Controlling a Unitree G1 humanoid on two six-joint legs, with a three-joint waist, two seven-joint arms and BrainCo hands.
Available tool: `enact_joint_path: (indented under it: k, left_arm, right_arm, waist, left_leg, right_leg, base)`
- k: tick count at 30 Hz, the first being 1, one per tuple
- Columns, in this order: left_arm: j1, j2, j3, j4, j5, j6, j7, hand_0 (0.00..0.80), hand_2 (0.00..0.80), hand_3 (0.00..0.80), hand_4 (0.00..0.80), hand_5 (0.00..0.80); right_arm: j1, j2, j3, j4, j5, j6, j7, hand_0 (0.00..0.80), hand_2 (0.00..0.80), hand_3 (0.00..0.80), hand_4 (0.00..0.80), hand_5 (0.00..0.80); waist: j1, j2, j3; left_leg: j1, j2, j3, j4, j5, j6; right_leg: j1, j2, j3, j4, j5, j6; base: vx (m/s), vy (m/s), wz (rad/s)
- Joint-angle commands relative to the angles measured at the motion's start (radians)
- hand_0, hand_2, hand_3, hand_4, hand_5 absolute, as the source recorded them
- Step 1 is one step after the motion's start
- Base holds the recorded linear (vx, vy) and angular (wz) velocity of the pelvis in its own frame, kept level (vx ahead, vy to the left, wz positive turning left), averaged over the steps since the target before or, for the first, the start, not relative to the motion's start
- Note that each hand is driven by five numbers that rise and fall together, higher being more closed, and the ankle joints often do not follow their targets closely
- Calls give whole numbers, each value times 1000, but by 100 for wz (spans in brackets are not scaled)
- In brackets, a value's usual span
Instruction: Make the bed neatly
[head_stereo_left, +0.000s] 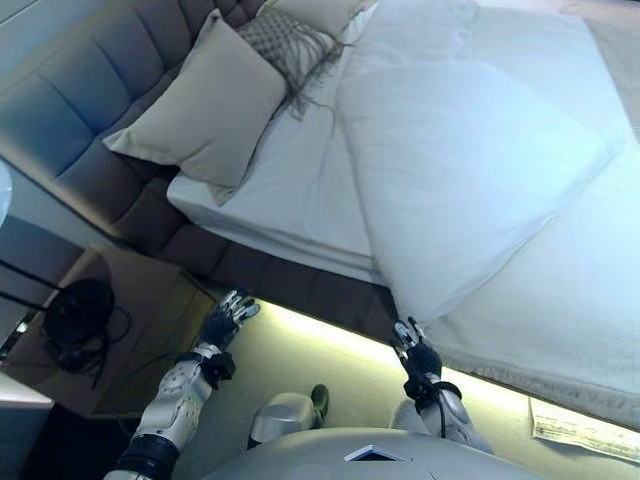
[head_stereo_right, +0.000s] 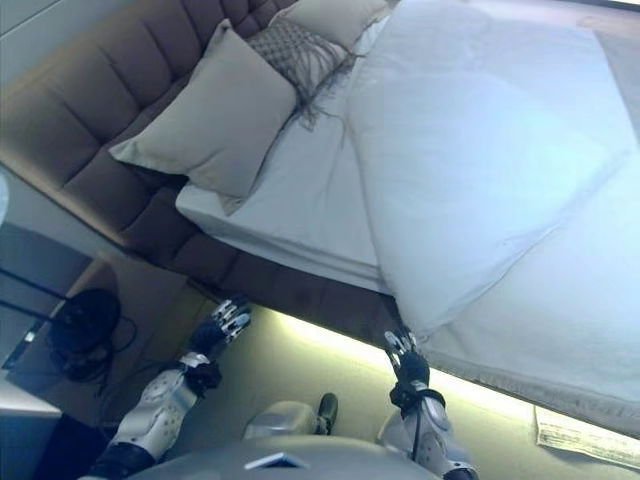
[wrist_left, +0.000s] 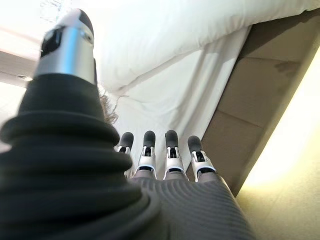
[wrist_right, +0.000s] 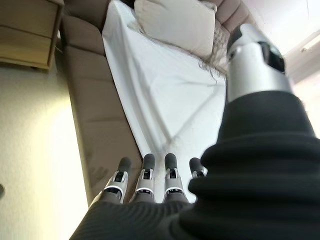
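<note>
beside the bed (head_stereo_left: 300, 190), left robot hand (head_stereo_left: 228, 318) & right robot hand (head_stereo_left: 412, 347) raised, fingers straight, grasping nothing.

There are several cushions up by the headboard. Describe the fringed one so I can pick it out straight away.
Start at the padded headboard along the bed's upper left. Against it leans a large plain beige pillow; the fringed cushion sits just behind that, toward the far end. It alone has a grey woven pattern and loose tassels trailing onto the white sheet.
</note>
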Motion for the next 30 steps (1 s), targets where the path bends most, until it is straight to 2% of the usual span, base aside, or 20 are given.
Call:
enact_joint_path:
  k: [1, 4, 7, 11, 14, 17, 20, 22, 24, 26, 27, 30]
  left_arm:
    - [27, 36, 47, -81, 14, -47, -28, 0, 0, 0, 0, 0]
    - [44, 32, 84, -75, 22, -44, -49, 0, 0, 0, 0, 0]
    - [33, 24, 104, -52, 24, -46, -44, 0, 0, 0, 0, 0]
    - [17, 19, 114, -16, 18, -48, -41, 0, 0, 0, 0, 0]
    - [13, 22, 115, 0, 30, -60, -53, 0, 0, 0, 0, 0]
    - [0, 15, 113, 8, 34, -49, -47, 0, 0, 0, 0, 0]
    - [-12, 1, 98, 17, 36, -47, -38, 0, 0, 0, 0, 0]
    - [-19, -7, 81, 20, 37, -45, -36, 0, 0, 0, 0, 0]
    - [-34, -14, 50, 16, 31, -51, -21, 0, 0, 0, 0, 0]
    - [-56, -25, 14, 17, 23, -70, 6, 0, 0, 0, 0, 0]
    - [-58, -30, 10, 15, 27, -73, 12, 0, 0, 0, 0, 0]
    - [-62, -43, 16, 22, 55, -62, 13, 0, 0, 0, 0, 0]
  right_arm:
    - [-29, -27, -27, -24, 21, -14, 49, 0, 0, 0, 0, 0]
    - [-25, -14, -54, -6, 5, -4, 74, 0, 0, 0, 0, 0]
    - [-22, -9, -65, 16, -12, 5, 109, 0, 0, 0, 0, 0]
    - [-42, -25, -49, 10, 3, 13, 109, 0, 0, 0, 0, 0]
    - [-49, -33, -38, -18, 22, 22, 95, 0, 0, 0, 0, 0]
    - [-56, -42, -26, -29, 25, 42, 86, 0, 0, 0, 0, 0]
    - [-82, -54, -1, -7, 21, 44, 102, 0, 0, 0, 0, 0]
    - [-96, -57, 8, -4, 12, 50, 81, 0, 0, 0, 0, 0]
    - [-108, -61, 16, -8, 10, 50, 68, 0, 0, 0, 0, 0]
    - [-117, -61, 31, -19, 0, 47, 58, 0, 0, 0, 0, 0]
    - [-117, -65, 33, -28, 0, 44, 47, 0, 0, 0, 0, 0]
    - [-120, -70, 30, -44, 4, 29, 20, 0, 0, 0, 0, 0]
  waist:
    - [-21, -43, -3]
    - [-22, -50, -14]
    - [-18, -58, -27]
    - [-13, -66, -44]
    - [-23, -61, -51]
    - [-32, -55, -52]
    - [-31, -51, -41]
    - [-34, -43, -30]
    - [-32, -30, -16]
    - [-19, -2, 5]
    - [-10, 6, 18]
    - [7, 22, 42]
  left_leg:
    - [32, -64, -35, 2, -49, 20]
    - [71, -48, -38, -5, -81, 13]
    - [83, -24, -26, 22, -100, 5]
    - [96, 26, -6, 48, -68, -25]
    - [104, 60, -5, 60, -36, -45]
    - [88, 89, -15, 128, 22, -66]
    - [36, 83, -33, 275, 108, -86]
    - [-13, 95, -18, 317, 158, -97]
    - [-43, 116, -13, 271, 177, -101]
    - [-100, 147, -45, 153, 268, -133]
    - [-132, 164, -45, 113, 308, -148]
    - [-187, 198, -24, 54, 337, -171]
  right_leg:
    - [-25, 31, 5, -235, 352, 3]
    - [-19, 25, 10, -260, 380, 21]
    - [7, 12, -6, -230, 351, 20]
    - [49, 37, -50, -264, 322, 7]
    - [59, 70, -55, -252, 279, -7]
    - [74, 106, -62, -233, 234, -35]
    - [103, 134, -62, -245, 209, -75]
    - [119, 148, -60, -243, 193, -90]
    - [128, 153, -66, -234, 178, -92]
    - [145, 158, -69, -228, 153, -84]
    - [164, 155, -70, -231, 140, -84]
    - [205, 131, -95, -232, 99, -90]
  base:
    - [235, -109, 8]
    - [230, -120, 15]
    - [233, -163, 26]
    - [203, -249, 11]
    - [117, -250, -4]
    - [90, -332, 2]
    - [98, -311, 2]
    - [105, -190, -26]
    - [69, -41, -27]
    - [88, 47, -16]
    - [91, 46, 1]
    - [95, 36, -29]
